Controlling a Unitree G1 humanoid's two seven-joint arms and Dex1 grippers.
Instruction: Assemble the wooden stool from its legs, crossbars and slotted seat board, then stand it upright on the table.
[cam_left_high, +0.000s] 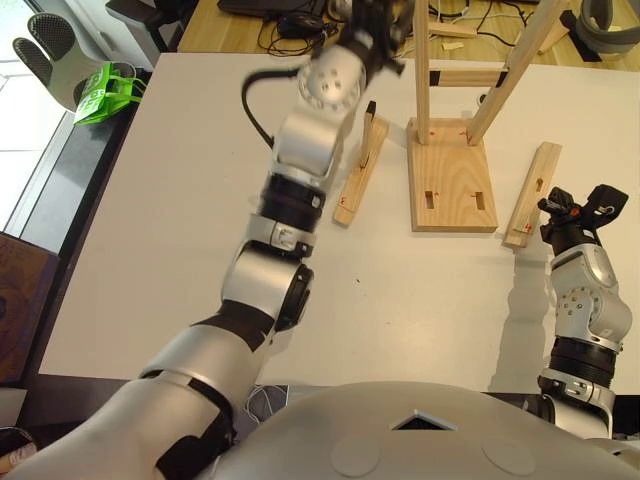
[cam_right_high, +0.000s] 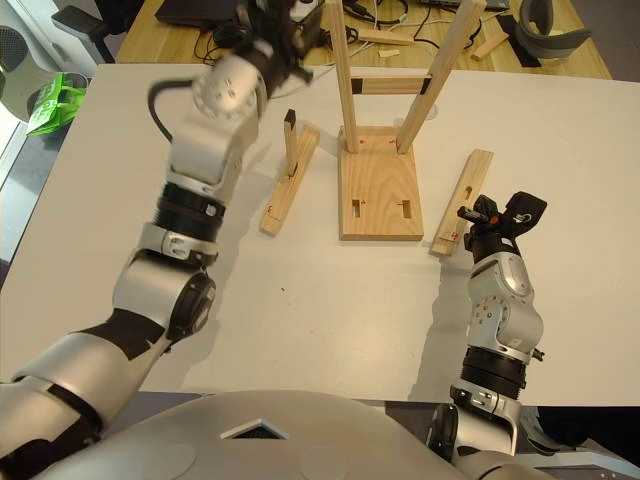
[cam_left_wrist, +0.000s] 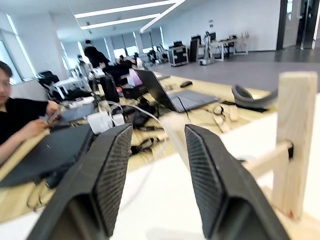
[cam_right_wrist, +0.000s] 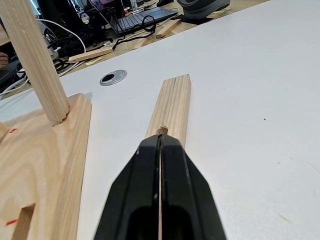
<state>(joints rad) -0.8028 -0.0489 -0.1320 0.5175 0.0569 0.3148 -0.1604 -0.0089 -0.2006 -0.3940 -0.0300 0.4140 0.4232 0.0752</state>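
The seat board (cam_left_high: 452, 175) lies flat toward the far right of the table (cam_left_high: 200, 200), with two upright legs (cam_left_high: 422, 60) socketed at its far edge and a crossbar (cam_left_high: 465, 77) joining them. Its two near slots are empty. One loose leg (cam_left_high: 355, 185) lies just left of the board with a short dark piece standing up from near its middle, and another loose leg (cam_left_high: 530, 200) lies just right of it. These parts look like light, stiff, dry pine, so they should take a firm pinch without slipping or bruising. The half-built frame is probably top-heavy, and I would expect the joints to rack if you push sideways. Take each loose leg across its narrow faces near the middle, away from the peg ends. Your left gripper (cam_left_wrist: 158, 135) is up by the left upright leg, fingers partly open with nothing between them. Your right gripper (cam_right_wrist: 160, 142) hangs over the near end of the right loose leg, fingers pressed together and apparently empty
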